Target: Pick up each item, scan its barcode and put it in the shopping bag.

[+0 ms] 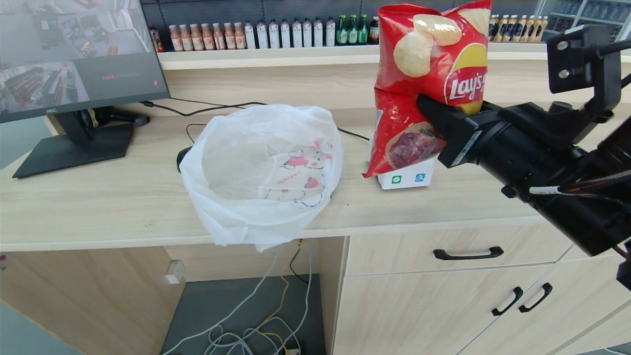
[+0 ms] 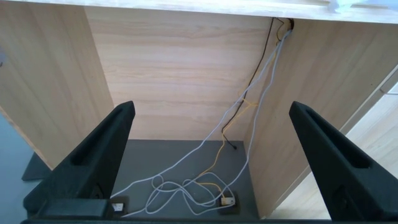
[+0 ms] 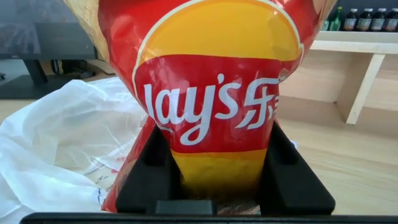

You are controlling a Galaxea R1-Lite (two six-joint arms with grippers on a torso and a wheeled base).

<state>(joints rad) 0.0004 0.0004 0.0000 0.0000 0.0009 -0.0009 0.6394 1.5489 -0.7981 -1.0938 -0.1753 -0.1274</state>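
Observation:
A red bag of chips [image 1: 429, 74] hangs upright above the counter, and my right gripper [image 1: 434, 113] is shut on its right side. In the right wrist view the chip bag [image 3: 214, 93] sits pinched between the two black fingers [image 3: 149, 168]. Its lower end hangs right in front of a small white scanner box [image 1: 406, 178] on the counter. To its left stands the white shopping bag [image 1: 263, 167], mouth open upward. My left gripper [image 2: 211, 155] is open, low down under the counter, facing the cable recess.
A monitor [image 1: 74, 54] on its stand occupies the counter's back left, with a black cable [image 1: 207, 107] trailing behind the bag. Bottles [image 1: 256, 34] line a shelf at the back. Drawers with black handles [image 1: 468, 254] lie below the counter. Loose cables [image 2: 193, 186] lie on the floor.

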